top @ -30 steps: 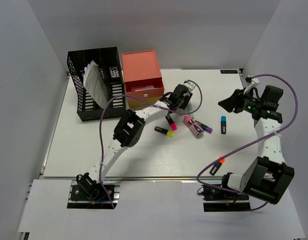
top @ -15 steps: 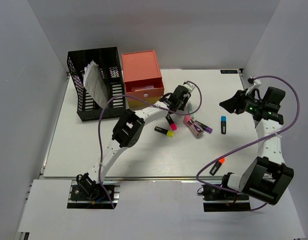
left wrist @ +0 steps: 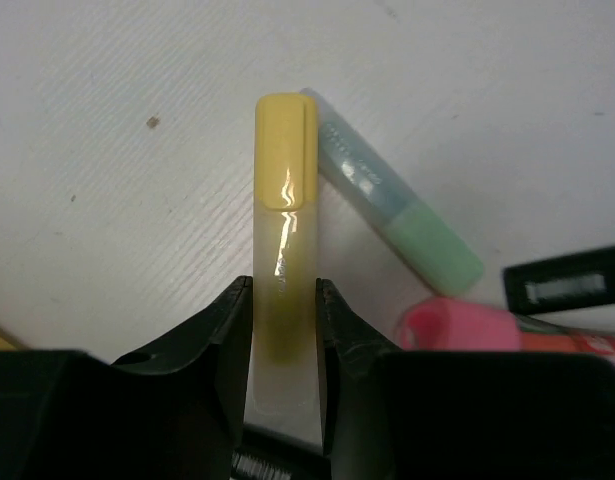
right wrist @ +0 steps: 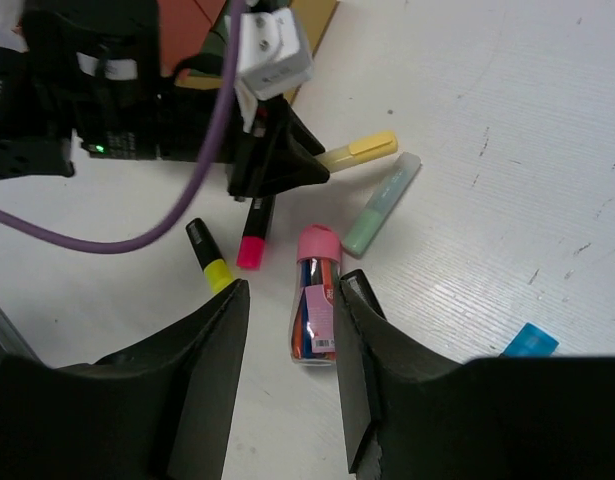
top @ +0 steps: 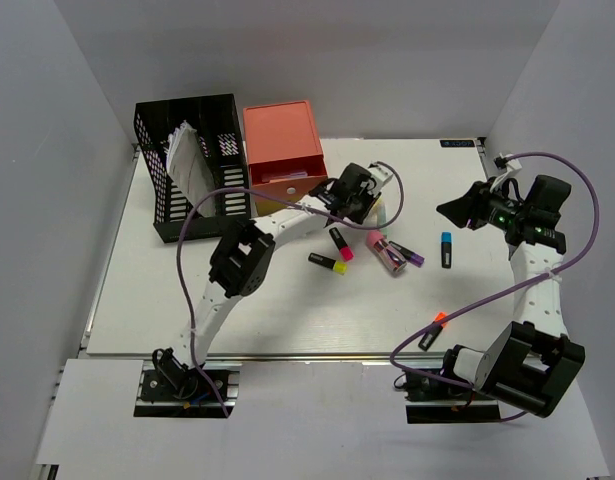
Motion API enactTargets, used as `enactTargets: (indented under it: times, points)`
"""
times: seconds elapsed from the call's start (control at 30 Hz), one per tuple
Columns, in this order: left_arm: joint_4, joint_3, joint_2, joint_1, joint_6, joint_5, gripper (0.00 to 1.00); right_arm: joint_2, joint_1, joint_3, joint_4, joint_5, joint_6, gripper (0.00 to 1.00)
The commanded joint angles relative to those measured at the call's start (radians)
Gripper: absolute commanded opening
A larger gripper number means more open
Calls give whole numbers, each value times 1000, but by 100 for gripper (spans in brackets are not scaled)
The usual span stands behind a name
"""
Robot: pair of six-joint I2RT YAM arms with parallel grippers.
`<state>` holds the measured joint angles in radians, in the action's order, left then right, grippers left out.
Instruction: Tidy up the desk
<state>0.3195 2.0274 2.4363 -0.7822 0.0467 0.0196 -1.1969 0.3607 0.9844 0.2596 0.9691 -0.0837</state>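
Overhead view: the left gripper (top: 365, 200) has just narrowed, and the left arm's elbow has swung left. I judge the pick secured and a lift to storage the next step. The right gripper (top: 455, 210) hovers over the right part of the desk (top: 187, 300), hardly moved. Count: one black mesh rack (top: 192, 165), one drawer unit (top: 282, 150), one pink-capped tube (top: 385, 250), and five dark markers, capped yellow (top: 328, 263), pink (top: 341, 245), purple (top: 410, 257), blue and orange (top: 446, 249). Left wrist view: the left gripper (left wrist: 284, 300) clamps one yellow highlighter (left wrist: 285, 180), both jaws touching its sides; one green highlighter (left wrist: 407, 225) lies just beside it on the desk (left wrist: 107, 150). Right wrist view: the right gripper (right wrist: 292, 290) stands partly spread, holding nothing, above the desk (right wrist: 507, 150). That makes eight loose items, seven not yet sorted.
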Motion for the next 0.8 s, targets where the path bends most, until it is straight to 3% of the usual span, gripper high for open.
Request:
enactTargets:
  times: [0.0, 0.4, 0.63, 0.77]
  points:
    - [-22, -24, -175, -9, 50, -116, 9, 19, 6, -1, -26, 29, -5, 45]
    - [9, -113, -447, 3, 114, -222, 8, 30, 6, -6, -28, 25, -16, 44]
    - [199, -137, -572, 89, 309, -318, 9, 28, 6, -12, -34, 22, -21, 44]
    - [234, -174, -628, 152, 347, -349, 9, 28, 7, -13, -37, 20, -19, 44]
